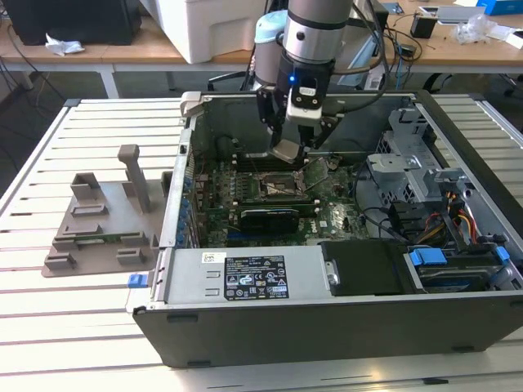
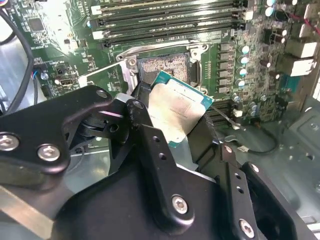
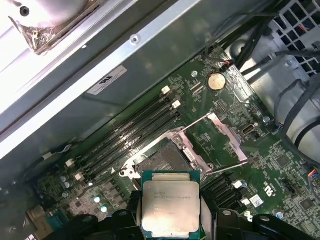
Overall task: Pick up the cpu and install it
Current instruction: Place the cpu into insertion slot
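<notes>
One pincer (image 1: 292, 147), upper centre of the exterior view, holds the cpu (image 3: 171, 205) by its edges above the open socket (image 3: 161, 161); carrying step, I judge; seating needs corners aligned squarely.

cpu (image 2: 182, 112) part-hidden behind fingers (image 2: 155, 150); socket (image 2: 162, 67) corner covered

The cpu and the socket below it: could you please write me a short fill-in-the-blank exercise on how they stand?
1. The gripper is ____ on the cpu, gripping its edges.
2. The cpu hangs ____ the motherboard's empty socket, not seated in it.
3. The socket's metal load plate is swung ____.
4. The grey holder lies on the exterior view's ____ of the computer case.
Missing words: shut; above; open; left.
</notes>
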`<state>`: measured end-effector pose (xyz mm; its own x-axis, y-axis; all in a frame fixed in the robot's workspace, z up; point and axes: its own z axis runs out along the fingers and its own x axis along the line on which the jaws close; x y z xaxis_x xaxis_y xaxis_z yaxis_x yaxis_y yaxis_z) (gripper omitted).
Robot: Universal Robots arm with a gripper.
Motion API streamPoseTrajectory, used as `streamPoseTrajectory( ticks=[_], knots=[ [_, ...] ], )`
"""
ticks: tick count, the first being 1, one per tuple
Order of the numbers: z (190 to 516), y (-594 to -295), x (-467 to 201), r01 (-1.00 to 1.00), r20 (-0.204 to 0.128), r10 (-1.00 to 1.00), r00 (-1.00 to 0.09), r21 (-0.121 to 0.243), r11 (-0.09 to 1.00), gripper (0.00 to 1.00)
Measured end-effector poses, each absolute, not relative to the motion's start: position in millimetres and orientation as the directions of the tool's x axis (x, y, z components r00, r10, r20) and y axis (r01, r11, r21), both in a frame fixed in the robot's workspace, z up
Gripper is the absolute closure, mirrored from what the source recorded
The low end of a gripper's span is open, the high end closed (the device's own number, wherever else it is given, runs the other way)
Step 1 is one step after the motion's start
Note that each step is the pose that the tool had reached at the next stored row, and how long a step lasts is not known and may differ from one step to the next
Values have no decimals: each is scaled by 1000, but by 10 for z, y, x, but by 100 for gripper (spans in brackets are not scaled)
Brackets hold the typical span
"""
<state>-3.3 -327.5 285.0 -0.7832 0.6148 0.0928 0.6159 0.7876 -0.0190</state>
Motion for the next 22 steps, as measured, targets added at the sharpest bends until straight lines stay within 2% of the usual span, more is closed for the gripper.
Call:
streamPoseTrajectory(
  ticks=[22],
  knots=[
    [2846, -3275, -32, 868, 93, 865, -493, -19, 496, 45]
  ],
)
